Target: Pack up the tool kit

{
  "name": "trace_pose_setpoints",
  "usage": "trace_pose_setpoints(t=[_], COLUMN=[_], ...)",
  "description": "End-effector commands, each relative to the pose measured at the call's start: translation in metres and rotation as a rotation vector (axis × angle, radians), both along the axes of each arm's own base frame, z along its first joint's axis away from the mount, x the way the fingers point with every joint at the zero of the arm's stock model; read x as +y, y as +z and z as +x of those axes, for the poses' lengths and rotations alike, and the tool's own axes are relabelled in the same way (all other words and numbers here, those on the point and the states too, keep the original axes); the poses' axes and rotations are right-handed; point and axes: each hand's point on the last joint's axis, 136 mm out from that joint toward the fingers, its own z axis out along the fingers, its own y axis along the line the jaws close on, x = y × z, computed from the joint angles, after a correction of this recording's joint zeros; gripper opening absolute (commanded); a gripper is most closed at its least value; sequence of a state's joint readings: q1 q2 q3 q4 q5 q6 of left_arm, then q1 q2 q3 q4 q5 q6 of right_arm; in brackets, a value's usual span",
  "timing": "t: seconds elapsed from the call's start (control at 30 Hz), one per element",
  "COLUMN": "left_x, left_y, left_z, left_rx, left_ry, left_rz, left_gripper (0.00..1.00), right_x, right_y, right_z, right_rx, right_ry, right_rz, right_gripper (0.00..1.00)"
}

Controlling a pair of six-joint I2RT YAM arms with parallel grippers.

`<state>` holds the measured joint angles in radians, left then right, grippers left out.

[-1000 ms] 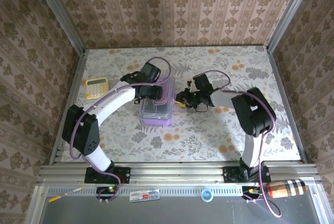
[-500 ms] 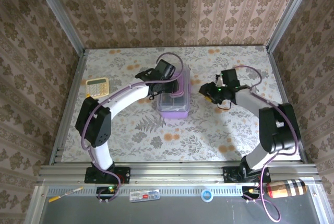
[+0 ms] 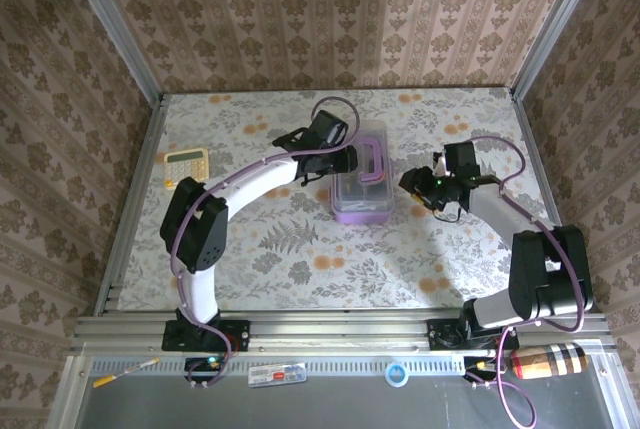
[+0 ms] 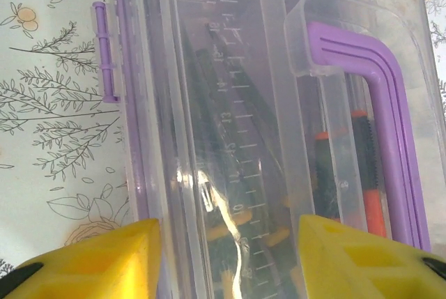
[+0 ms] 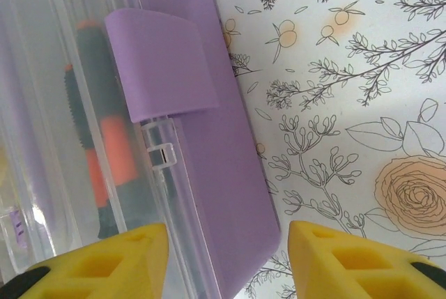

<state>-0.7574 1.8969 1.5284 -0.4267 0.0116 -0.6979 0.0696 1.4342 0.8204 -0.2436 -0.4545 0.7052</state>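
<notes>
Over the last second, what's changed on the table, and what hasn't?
The purple tool box slid to the right, and the left gripper travelled with it above its lid. The right gripper backed away to the right and now sits beside the box's edge. The yellow calculator stayed put.

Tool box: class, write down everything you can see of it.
The tool box is a small rectangular case with a translucent purple base, a shut clear lid, a purple handle on top and a purple latch on its side. Screwdrivers with black and orange handles show through. It lies flat on the table, the left hand over its left edge.
</notes>
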Motion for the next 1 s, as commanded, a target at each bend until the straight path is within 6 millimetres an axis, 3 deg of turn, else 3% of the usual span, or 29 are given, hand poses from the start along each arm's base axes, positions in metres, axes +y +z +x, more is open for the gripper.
trace_pose_setpoints(t=[0.0,0.07,0.27,0.33,0.4,0.47,0.57,0.73,0.83,0.87,0.97], left_x=[0.031,0.042,0.089,0.107,0.132,0.156,0.189,0.245,0.293,0.299,0.288], left_y=[-0.017,-0.003,0.056,0.075,0.093,0.111,0.135,0.145,0.139,0.137,0.133], left_z=[-0.033,-0.033,-0.040,-0.050,-0.061,-0.074,-0.096,-0.116,-0.121,-0.119,-0.117], left_rx=[0.105,0.073,-0.082,-0.151,-0.240,-0.319,-0.412,-0.519,-0.590,-0.654,-0.897], left_ry=[-0.040,-0.042,-0.051,-0.064,-0.059,-0.032,0.004,0.156,0.362,0.378,0.261], left_rz=[0.132,0.145,0.190,0.208,0.244,0.266,0.264,0.337,0.442,0.466,0.466], left_gripper=[0.57,0.61,0.73,0.79,0.99,1.00,1.00,1.00,1.00,1.00,1.00], right_x=[-0.007,-0.009,-0.011,-0.005,0.004,0.009,0.000,-0.059,-0.074,-0.075,-0.077], right_y=[0.007,0.015,0.061,0.088,0.121,0.151,0.178,0.178,0.170,0.171,0.168], right_z=[-0.004,-0.003,0.000,0.000,-0.004,-0.012,-0.019,-0.019,-0.021,-0.022,-0.030], right_rx=[-0.011,-0.027,-0.135,-0.226,-0.352,-0.467,-0.578,-0.612,-0.619,-0.630,-0.631], right_ry=[0.005,0.005,0.005,0.041,0.085,0.113,0.026,-0.266,-0.297,-0.290,-0.337], right_rz=[-0.033,-0.043,-0.056,-0.035,-0.029,-0.051,-0.124,-0.387,-0.487,-0.503,-0.457], right_gripper=[0.51,0.51,0.62,0.71,0.77,0.97,1.00,1.00,1.00,1.00,1.00])
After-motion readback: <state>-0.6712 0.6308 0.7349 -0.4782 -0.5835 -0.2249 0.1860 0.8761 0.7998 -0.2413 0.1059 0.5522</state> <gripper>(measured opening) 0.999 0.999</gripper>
